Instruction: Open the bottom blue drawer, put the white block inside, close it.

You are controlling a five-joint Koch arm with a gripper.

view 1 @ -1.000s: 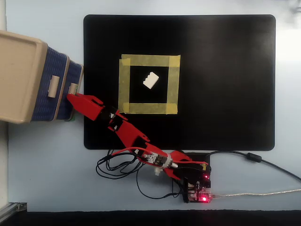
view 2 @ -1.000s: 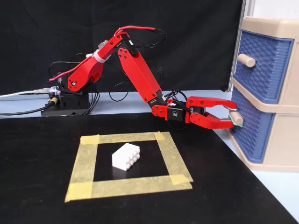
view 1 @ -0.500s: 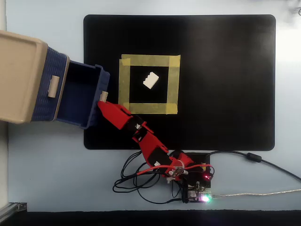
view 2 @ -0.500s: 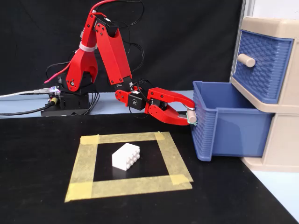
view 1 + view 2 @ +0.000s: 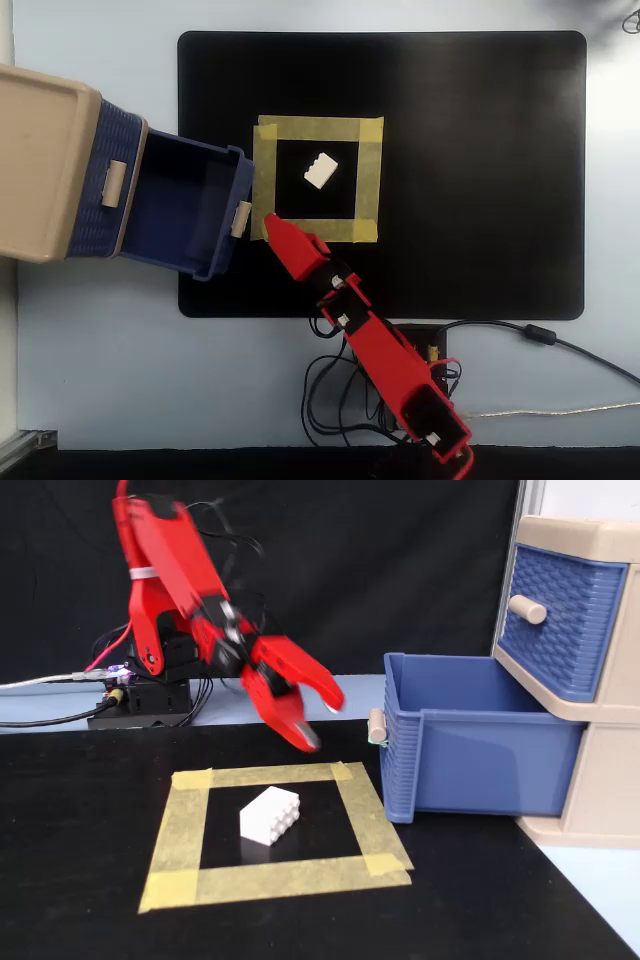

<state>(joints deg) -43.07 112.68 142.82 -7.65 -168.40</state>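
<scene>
The white block [image 5: 270,815] lies untouched inside a yellow tape square [image 5: 317,179] near the middle of the black mat [image 5: 480,180], its long side skewed to the tape. The red gripper [image 5: 318,720] hovers just above the square's drawer-side corner, jaws parted and empty. The bottom blue drawer [image 5: 480,755] stands pulled well out over the mat's edge. A descent not matched to the block's skew could nudge it aside; a low swing could clip the drawer's handle [image 5: 377,725].

Red plastic arm [image 5: 165,575], red gripper [image 5: 320,720], black cables at base.
</scene>
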